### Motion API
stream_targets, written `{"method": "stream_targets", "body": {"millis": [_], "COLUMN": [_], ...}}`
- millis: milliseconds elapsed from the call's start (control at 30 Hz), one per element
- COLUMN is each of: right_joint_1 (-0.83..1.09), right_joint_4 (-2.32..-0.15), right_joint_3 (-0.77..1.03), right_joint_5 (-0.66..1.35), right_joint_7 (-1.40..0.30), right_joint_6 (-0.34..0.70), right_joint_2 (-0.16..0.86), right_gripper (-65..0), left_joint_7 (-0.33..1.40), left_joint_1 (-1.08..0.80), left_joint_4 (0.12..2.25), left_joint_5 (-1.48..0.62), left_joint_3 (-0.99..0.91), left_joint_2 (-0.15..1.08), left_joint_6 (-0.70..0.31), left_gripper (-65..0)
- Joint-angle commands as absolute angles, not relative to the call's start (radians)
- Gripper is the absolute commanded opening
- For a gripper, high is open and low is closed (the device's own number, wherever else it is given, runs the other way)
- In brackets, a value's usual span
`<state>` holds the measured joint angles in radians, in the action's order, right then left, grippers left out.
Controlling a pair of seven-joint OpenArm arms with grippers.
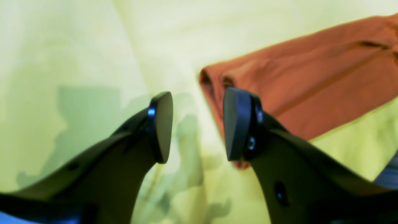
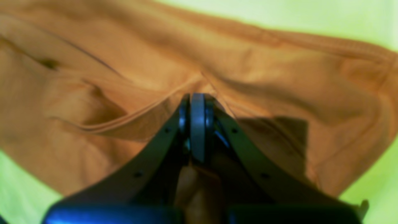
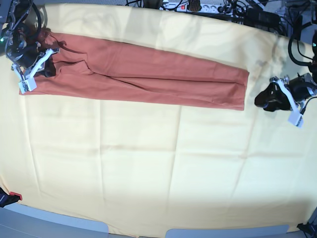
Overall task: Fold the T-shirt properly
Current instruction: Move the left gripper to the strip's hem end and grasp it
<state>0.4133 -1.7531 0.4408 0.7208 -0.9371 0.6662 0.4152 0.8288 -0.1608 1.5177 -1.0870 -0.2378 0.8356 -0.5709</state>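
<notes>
T-shirt (image 2: 255, 71) pinched in right fingers (image 2: 197, 124)

Pale yellow cloth (image 3: 148, 173) covers nearly the whole table, creased in faint lines both lengthwise and across, with soft shadows at its far right corner. Grey table edge (image 3: 59, 222) shows below the cloth's near edge. Small red-and-black item (image 3: 11, 197) sits at the near left corner, unclear what. Tangle of black cables (image 3: 257, 17) and a white power strip (image 3: 190, 6) lie past the far edge.
</notes>
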Motion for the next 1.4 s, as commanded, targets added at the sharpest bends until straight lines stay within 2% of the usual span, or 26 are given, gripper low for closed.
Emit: {"method": "stream_targets", "body": {"millis": [0,100,467,800,1000,1367], "right_joint_1": [0.411,0.41,0.41,0.405,0.405,0.401], "right_joint_4": [-1.746,-1.732,-1.732,-1.732,-1.732,-1.733], "right_joint_3": [0.435,0.431,0.431,0.431,0.431,0.431], "right_joint_5": [0.694,0.687,0.714,0.736,0.735,0.736], "right_joint_7": [-0.931,-0.91,-0.912,-0.912,-0.921,-0.92], "right_joint_6": [0.698,0.698,0.698,0.698,0.698,0.698], "right_joint_2": [0.432,0.432,0.432,0.432,0.433,0.432], "right_gripper": [-65.0,-65.0,-65.0,-65.0,-65.0,-65.0], "left_joint_7": [0.789,0.778,0.795,0.769,0.723,0.741], "left_joint_1": [-0.156,-0.157,-0.175,-0.173,-0.166,-0.204], "left_joint_4": [1.529,1.529,1.529,1.529,1.529,1.529], "left_joint_5": [-1.072,-1.032,-1.051,-0.993,-0.919,-0.917], "left_joint_3": [-0.252,-0.252,-0.249,-0.167,-0.21,-0.209], "left_joint_2": [0.849,0.813,0.714,0.709,0.712,0.625], "left_joint_6": [-0.544,-0.492,-0.51,-0.514,-0.424,-0.41], "left_gripper": [-36.4,-36.4,-36.4,-36.4,-36.4,-36.4]}}
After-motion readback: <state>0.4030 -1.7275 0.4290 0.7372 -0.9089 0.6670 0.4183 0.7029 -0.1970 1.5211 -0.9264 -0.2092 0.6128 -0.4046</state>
